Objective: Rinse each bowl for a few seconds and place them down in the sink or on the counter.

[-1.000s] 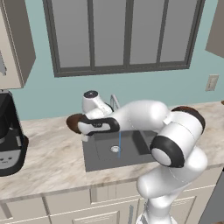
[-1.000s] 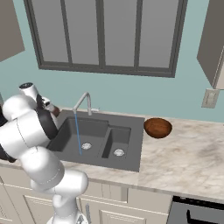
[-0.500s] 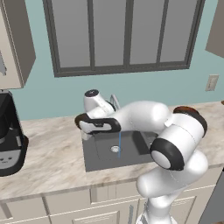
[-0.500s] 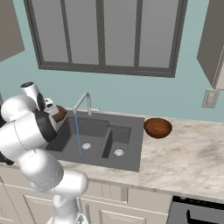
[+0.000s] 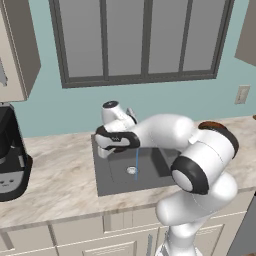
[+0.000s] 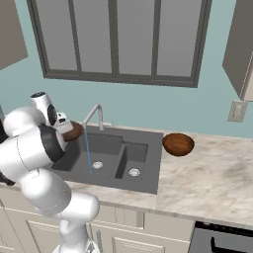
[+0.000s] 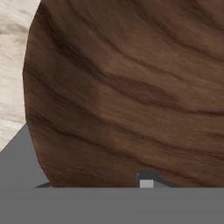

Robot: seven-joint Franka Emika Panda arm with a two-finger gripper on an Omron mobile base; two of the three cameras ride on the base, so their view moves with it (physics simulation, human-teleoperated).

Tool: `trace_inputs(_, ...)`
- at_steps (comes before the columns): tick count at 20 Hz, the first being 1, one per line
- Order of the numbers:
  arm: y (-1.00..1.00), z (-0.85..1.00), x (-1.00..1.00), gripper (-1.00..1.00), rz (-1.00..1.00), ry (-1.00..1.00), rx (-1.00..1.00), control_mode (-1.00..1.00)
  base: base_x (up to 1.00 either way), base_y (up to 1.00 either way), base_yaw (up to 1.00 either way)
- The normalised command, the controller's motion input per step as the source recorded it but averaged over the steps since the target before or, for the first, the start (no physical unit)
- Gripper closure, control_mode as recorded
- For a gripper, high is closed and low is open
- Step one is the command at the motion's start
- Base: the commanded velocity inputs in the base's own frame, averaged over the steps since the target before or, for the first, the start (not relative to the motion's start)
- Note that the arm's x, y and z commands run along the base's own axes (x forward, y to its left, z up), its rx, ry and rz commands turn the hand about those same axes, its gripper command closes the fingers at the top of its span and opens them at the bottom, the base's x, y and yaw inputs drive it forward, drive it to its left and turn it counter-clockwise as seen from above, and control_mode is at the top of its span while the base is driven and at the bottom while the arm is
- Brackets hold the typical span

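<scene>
A dark-brown wood-grain bowl (image 6: 75, 131) hangs tilted above the left end of the dark grey sink (image 6: 146, 149), with my gripper (image 6: 66, 129) shut on its rim. It sits just left of the silver faucet (image 6: 94, 112) and the thin water stream (image 6: 88, 152). In the hand view the bowl's (image 7: 131, 87) grain is very close, with the counter (image 7: 13, 52) beyond its left edge. A second, more reddish bowl (image 6: 178, 144) rests on the counter (image 6: 207, 183) right of the sink. In the left base view the gripper (image 5: 117, 145) is over the sink's left part, near the stream (image 5: 136, 162).
A black coffee machine (image 5: 10, 155) stands on the counter (image 5: 55, 175) far left of the sink (image 5: 115, 175). Windows and a teal wall rise behind the faucet. Open counter stretches on both sides of the sink.
The gripper has carried the bowl to the right, from over the counter beside the sink to above the sink's left end, closer to the running water.
</scene>
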Motion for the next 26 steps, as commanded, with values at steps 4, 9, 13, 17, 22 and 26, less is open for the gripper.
trace_inputs(4, -0.21, -0.1, 0.02, 1.0, -0.09, 0.04, 0.0, -1.0, 0.0, 0.0, 0.0)
trace_inputs(9, -0.1, -0.17, 0.04, 1.0, -0.06, 0.02, 0.0, -1.0, 0.0, 0.0, 0.0)
trace_inputs(13, 0.0, -0.22, 0.1, 1.0, -0.05, 0.02, 0.0, -1.0, 0.0, 0.0, 0.0)
trace_inputs(17, -0.03, -0.13, 0.08, 1.0, -0.05, 0.01, 0.0, -1.0, 0.0, 0.0, 0.0)
trace_inputs(22, -0.1, -0.01, -0.1, 1.0, -0.08, 0.0, 0.0, -1.0, 0.0, 0.0, 0.0)
trace_inputs(26, 0.09, 0.01, -0.22, 1.0, -0.1, -0.03, -0.01, -1.0, 0.0, 0.0, 0.0)
